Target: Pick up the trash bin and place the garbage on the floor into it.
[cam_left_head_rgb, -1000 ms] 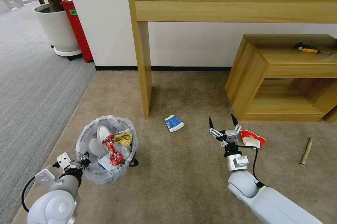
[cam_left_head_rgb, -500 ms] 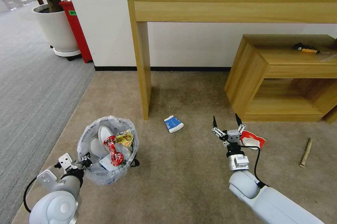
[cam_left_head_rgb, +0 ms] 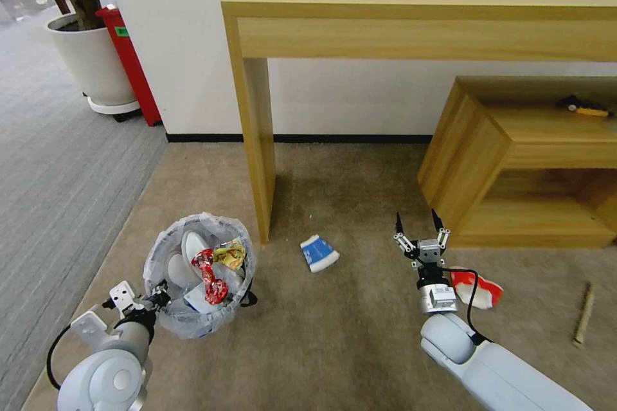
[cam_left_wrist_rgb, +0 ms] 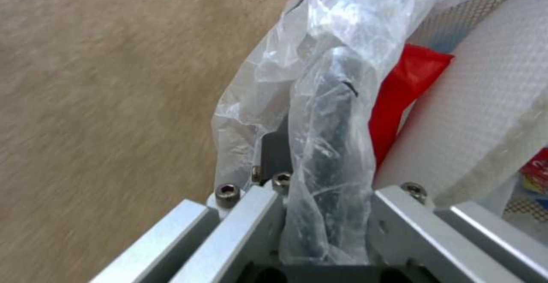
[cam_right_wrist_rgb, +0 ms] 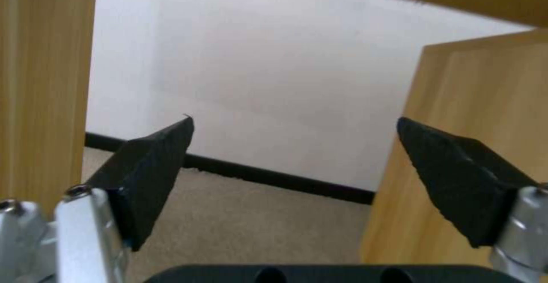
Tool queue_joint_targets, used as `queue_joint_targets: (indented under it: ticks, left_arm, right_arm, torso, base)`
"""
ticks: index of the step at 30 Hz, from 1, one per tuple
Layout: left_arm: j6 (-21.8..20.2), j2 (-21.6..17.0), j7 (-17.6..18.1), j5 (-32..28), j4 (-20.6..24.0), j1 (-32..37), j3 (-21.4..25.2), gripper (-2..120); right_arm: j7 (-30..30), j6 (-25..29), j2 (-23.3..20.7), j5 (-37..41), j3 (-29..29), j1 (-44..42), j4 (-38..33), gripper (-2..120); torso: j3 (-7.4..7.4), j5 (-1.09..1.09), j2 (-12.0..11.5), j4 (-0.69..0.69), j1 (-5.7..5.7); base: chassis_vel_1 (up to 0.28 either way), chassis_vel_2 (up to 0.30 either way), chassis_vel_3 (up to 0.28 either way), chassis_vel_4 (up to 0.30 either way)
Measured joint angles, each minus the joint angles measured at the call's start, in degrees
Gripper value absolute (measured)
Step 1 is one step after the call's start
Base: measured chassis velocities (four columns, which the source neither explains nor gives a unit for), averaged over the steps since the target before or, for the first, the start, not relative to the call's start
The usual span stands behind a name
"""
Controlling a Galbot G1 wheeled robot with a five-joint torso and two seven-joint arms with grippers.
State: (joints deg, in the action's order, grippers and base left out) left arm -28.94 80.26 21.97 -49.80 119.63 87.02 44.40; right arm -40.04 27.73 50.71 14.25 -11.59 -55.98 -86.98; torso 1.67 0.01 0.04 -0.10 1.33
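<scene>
A beige carpeted floor ran up to a white wall, with a tall wooden console table and a low wooden shelf unit standing against it; grey ribbed carpet and a white plant pot lay off to the robot's left.

The left gripper was clamped on the near rim of the trash bin, and the left wrist view showed the bag-covered rim pinched between its jaws. The right gripper hung above the floor between the table leg and the shelf unit, fingers spread wide and holding nothing; its wrist camera looked level at the wall, not down.

The step in hand appeared to be fetching the next piece of litter. The red-white cup lay on the floor just beside the right forearm, the blue-white carton sat near the table leg between bin and right gripper, and the wooden stick lay well apart at the far right. To do it well, the right gripper would probably need to tilt down over its target first, keeping clear of the shelf's side, while the left kept the bin level.

The bin was already nearly full: a white slipper, a red wrapper and a yellow-green packet rose to its rim.
</scene>
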Motion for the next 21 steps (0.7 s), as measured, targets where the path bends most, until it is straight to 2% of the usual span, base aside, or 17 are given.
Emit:
queue_joint_targets:
  ticks: [5,13,17,21]
  left_arm:
    - [0.01,0.23,0.0,0.1,-0.23,-0.3,-0.28,0]
    - [-0.04,0.21,0.08,0.13,-0.61,-0.65,-0.3,0]
    - [-0.05,-0.17,0.1,-0.03,-0.62,-0.44,0.1,0]
    - [-0.01,0.14,0.1,-0.05,-0.53,-0.36,0.17,0]
  right_arm:
    - [2.49,-0.69,-0.46,0.23,-0.65,-0.97,-1.55,100]
    - [6.1,-0.13,-1.62,1.1,-1.99,-4.17,-3.01,100]
    - [7.5,0.21,-2.2,0.54,-2.13,-5.46,-0.9,100]
    - [9.95,0.29,-2.9,4.88,-3.25,-5.84,0.27,100]
  torso:
    - [0.0,0.0,0.0,0.0,0.01]
    - [-0.03,0.01,0.0,-0.01,-0.03]
    - [-0.02,0.01,0.0,-0.01,-0.03]
    - [-0.02,-0.01,0.0,-0.01,-0.03]
  base:
    - [-0.149,0.185,0.143,-0.152]
    - [-0.009,0.004,0.007,-0.007]
    - [0.0,0.0,0.0,0.0]
    - [0.0,0.0,0.0,0.0]
